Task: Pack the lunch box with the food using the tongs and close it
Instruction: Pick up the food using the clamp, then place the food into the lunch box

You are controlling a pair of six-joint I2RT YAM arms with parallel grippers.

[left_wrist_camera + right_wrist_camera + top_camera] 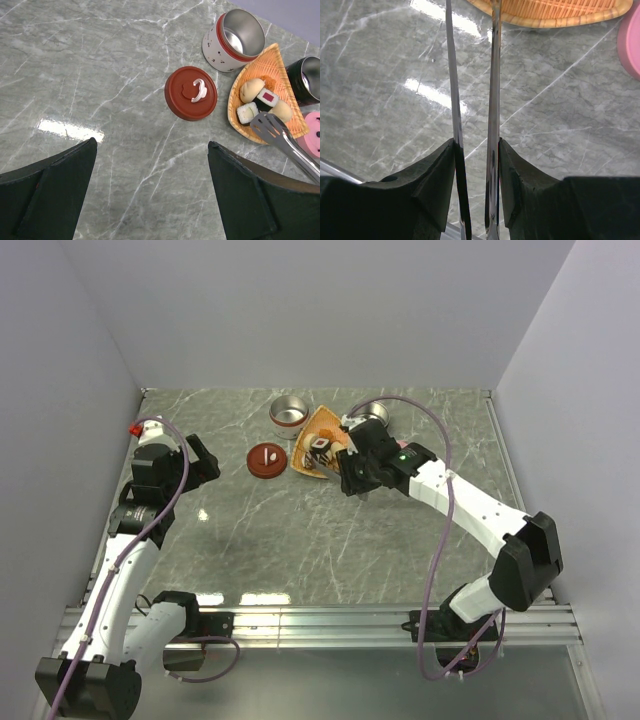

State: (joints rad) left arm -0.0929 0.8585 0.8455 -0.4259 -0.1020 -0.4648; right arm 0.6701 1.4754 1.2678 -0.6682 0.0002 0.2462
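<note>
Silver tongs (494, 75) sit pinched in the right end effector (476, 145), tips beside the food (252, 90); the left end effector (151, 143) gapes empty.

My left arm (120, 570) is folded up on its own side, elbow bent and wrist tipped down. The left gripper (151, 150) has its fingers spread about as wide as they go. My right arm (470, 510) is stretched forward and inward with the wrist low. The right gripper (477, 145) is squeezing the tongs (454, 75), one finger pressed on each side, and they stick straight out past my fingertips.
</note>
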